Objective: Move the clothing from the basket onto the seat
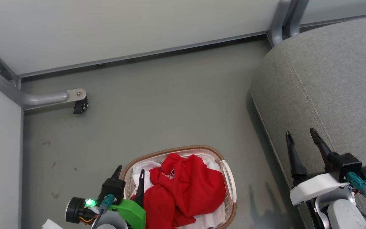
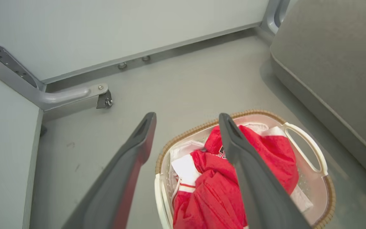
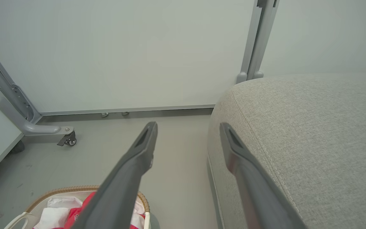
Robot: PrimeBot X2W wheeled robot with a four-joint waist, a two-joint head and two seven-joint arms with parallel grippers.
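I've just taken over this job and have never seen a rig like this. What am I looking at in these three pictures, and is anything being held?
It is a wheeled robot with two arms and three cameras. The head view looks down. The left gripper is at the lower left by the basket, and the right gripper is at the lower right over the seat. Each wrist view looks along that gripper's two dark fingers. Red clothing lies in the basket, which stands on the floor beside the grey seat. Both grippers are open and hold nothing.
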